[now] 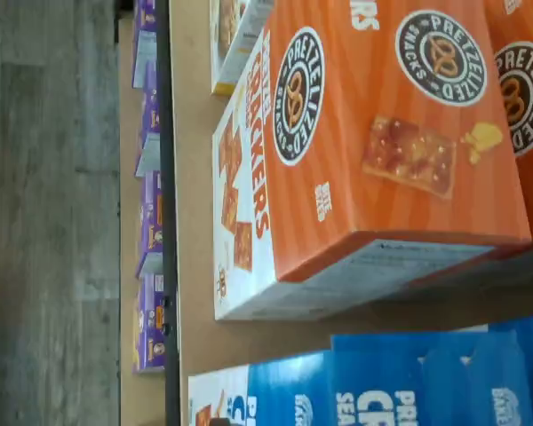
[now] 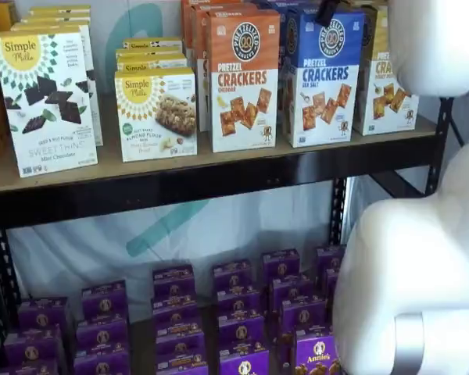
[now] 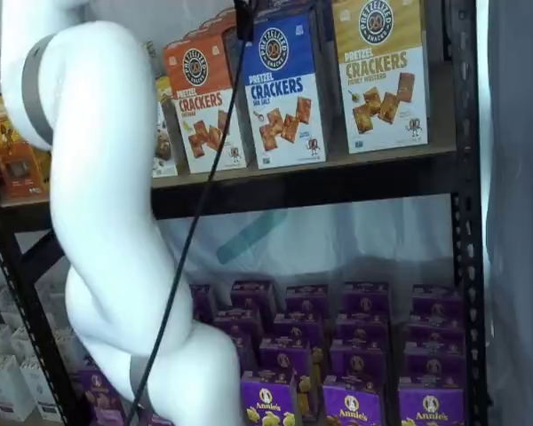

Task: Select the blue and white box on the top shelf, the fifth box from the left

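Observation:
The blue and white box stands upright on the top shelf, between an orange-topped cracker box and a yellow-topped one. It also shows in a shelf view, and its blue top shows in the wrist view beside the orange box. My gripper shows only as a black piece at the view's top edge, just above the blue box's top, with a cable hanging beside it. A dark tip shows there too. No gap between fingers can be seen, and no box is in them.
Simple Mills boxes fill the shelf's left part. Several purple Annie's boxes stand on the lower shelf. My white arm covers the right side in one shelf view and the left side in the other. A black rack post stands at the right.

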Motion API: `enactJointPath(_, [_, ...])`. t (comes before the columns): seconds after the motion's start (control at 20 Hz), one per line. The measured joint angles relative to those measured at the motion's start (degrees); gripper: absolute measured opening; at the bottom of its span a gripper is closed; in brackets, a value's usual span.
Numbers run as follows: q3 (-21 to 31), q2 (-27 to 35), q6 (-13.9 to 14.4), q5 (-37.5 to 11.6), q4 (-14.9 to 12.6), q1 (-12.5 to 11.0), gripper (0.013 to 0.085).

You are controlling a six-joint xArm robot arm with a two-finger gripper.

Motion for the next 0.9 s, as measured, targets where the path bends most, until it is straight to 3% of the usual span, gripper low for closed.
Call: enactJointPath(0.9, [-3.89,4.92,0.81,2.29,-5.97,3.4,0.085])
